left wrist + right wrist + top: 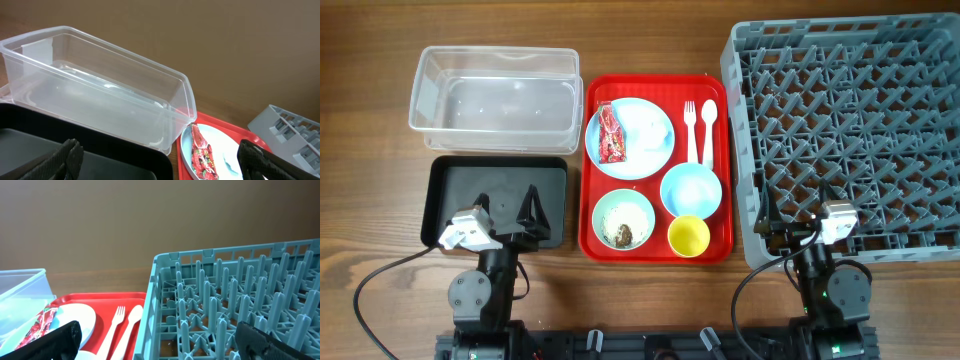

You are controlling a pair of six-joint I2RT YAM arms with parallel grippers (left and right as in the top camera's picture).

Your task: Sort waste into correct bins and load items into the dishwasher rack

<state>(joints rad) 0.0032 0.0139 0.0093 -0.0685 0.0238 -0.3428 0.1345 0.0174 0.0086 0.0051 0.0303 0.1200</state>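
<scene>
**Two black arms**

The left arm (485, 275) and right arm (830, 280) are matte black with round joints. Each wrist has a white camera block (463, 228) and a thin black cable (358, 290). The left gripper (159, 150) and right gripper (157, 330) have dull black fingers (62, 160).

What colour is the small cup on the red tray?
The small cup is yellow; the overhead view shows it best.

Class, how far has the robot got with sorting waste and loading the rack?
Done: nothing; clear tub, black tray and rack are empty. In hand: nothing; left tool and right tool are open. Left: wrapper, tissue, food scraps, plate, blue bowl, green bowl, cup, fork and spoon, all on the red tray.
</scene>
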